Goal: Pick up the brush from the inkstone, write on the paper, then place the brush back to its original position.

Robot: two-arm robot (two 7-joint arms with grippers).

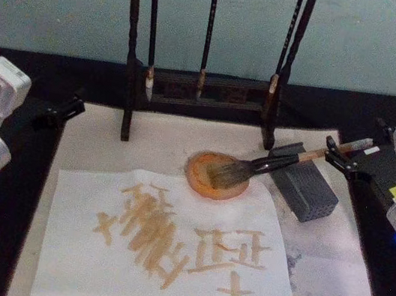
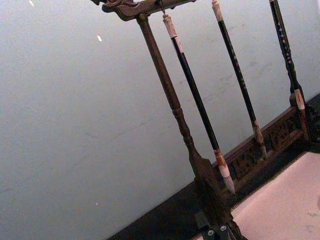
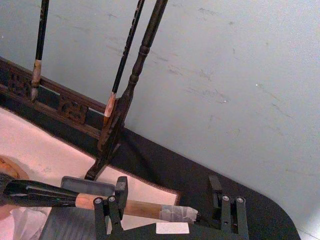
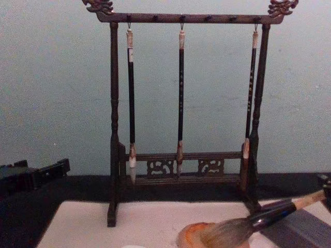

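The brush (image 1: 256, 165) lies slanted, its bushy bristles on a round orange dish (image 1: 203, 185) and its handle across the dark grey rectangular inkstone (image 1: 304, 192). My right gripper (image 1: 341, 158) is open at the right, with one finger on each side of the handle's taped end. The right wrist view shows the brush (image 3: 140, 207) lying between the spread fingers of the right gripper (image 3: 167, 194). The paper (image 1: 72, 264) lies flat at front left and bears tan brush strokes. My left gripper (image 1: 68, 109) is parked at the left, off the mat.
A dark wooden brush rack (image 1: 200, 91) stands at the back with three thin brushes hanging from it (image 4: 181, 93). A pale felt mat (image 1: 341, 293) lies under the paper on the black table. The chest view shows the brush (image 4: 258, 219) and the dish (image 4: 189, 235) low down.
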